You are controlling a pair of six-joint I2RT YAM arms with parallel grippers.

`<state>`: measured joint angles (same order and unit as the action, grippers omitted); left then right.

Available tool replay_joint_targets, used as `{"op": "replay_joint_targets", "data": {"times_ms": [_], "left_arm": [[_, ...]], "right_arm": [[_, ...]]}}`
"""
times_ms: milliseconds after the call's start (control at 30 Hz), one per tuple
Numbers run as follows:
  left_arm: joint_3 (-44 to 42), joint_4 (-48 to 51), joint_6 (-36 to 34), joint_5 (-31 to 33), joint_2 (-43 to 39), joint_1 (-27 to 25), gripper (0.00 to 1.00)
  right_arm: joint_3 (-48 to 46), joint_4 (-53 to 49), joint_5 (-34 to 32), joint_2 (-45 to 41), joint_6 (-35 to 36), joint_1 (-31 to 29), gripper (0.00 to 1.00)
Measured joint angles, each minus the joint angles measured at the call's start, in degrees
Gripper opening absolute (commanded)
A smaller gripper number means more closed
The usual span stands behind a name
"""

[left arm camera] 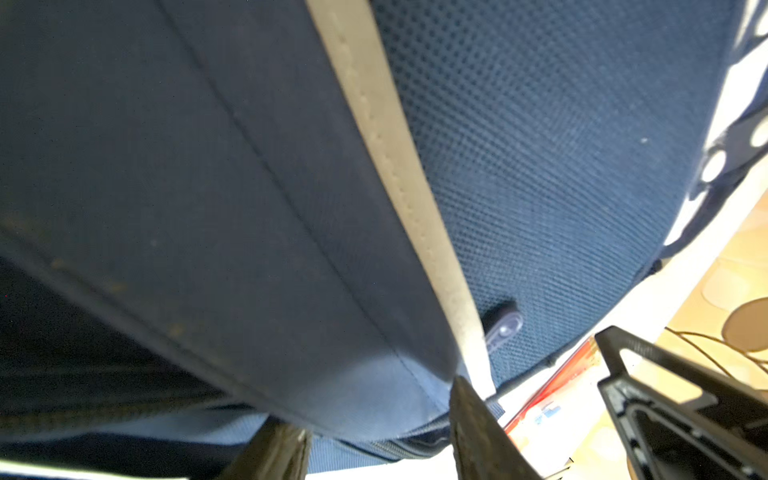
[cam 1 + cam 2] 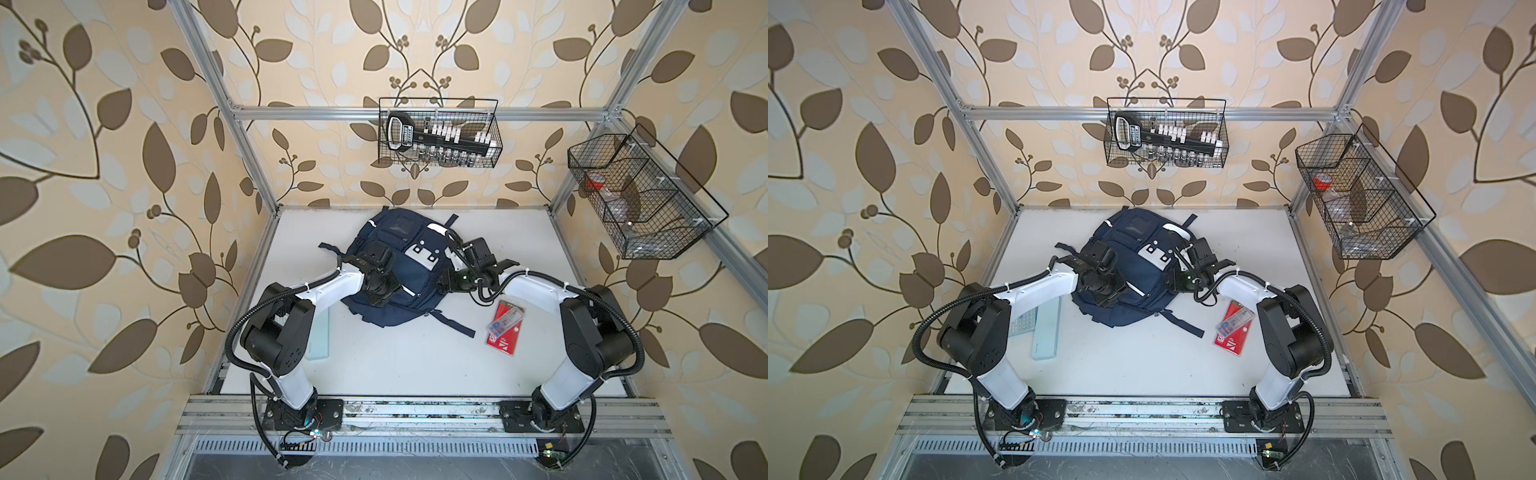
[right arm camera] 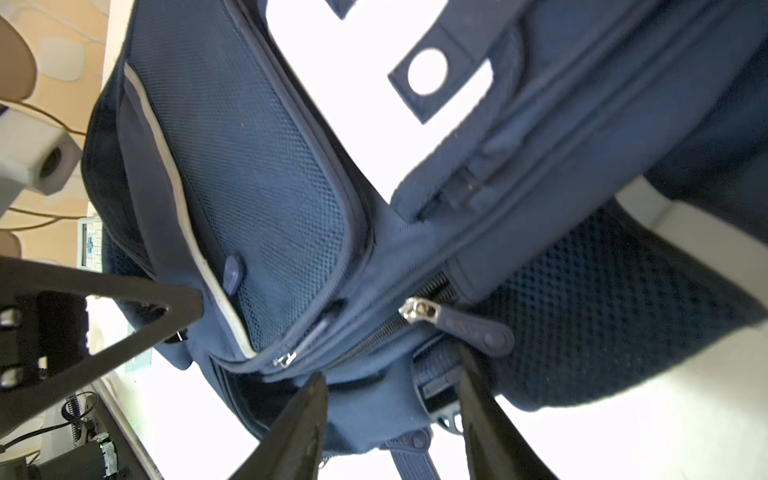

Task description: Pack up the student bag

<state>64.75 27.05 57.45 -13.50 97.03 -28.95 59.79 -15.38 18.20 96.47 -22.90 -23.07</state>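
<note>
Student bag flat, front up, mid tabletop, so zips stay reachable. Left claw at bag's near edge, jaws half apart w/ fabric fold between; I can't tell if biting. Prob. anchor vs sliding. Right claw at bag's opposite side, jaws astride fabric just by zip pull; grip unclear too. I judge zip-opening comes first. Red packet and pale case wait either side of bag.

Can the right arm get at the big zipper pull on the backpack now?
Probably yes: the zipper pull lies uncovered on the student bag, just beside a fingertip of the right gripper, with nothing between them.
</note>
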Motion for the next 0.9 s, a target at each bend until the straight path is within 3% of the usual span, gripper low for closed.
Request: {"op": "replay_joint_targets", "data": {"times_ms": [133,200,333,667,900], "left_arm": [[0.2,0.0,0.1,0.2,0.1,0.0,0.41],[0.2,-0.1,0.1,0.3,0.6,0.0,0.31],[0.2,-1.7,0.2,-0.1,1.7,0.0,0.0],[0.3,-2.3,-0.3,0.0,-1.8,0.0,0.0],[0.0,-2.5,-0.3,0.0,-3.3,0.0,0.0]], "right_arm": [[-0.9,0.0,0.0,-1.4,-0.3,0.0,0.52],[-0.9,0.1,-0.1,-1.5,-0.4,0.0,0.53],[-0.9,-0.1,0.2,-1.5,0.0,0.0,0.55],[2.9,0.3,4.3,1.7,3.5,4.1,0.56],[6.7,1.4,4.7,7.9,5.7,5.9,0.51]]}}
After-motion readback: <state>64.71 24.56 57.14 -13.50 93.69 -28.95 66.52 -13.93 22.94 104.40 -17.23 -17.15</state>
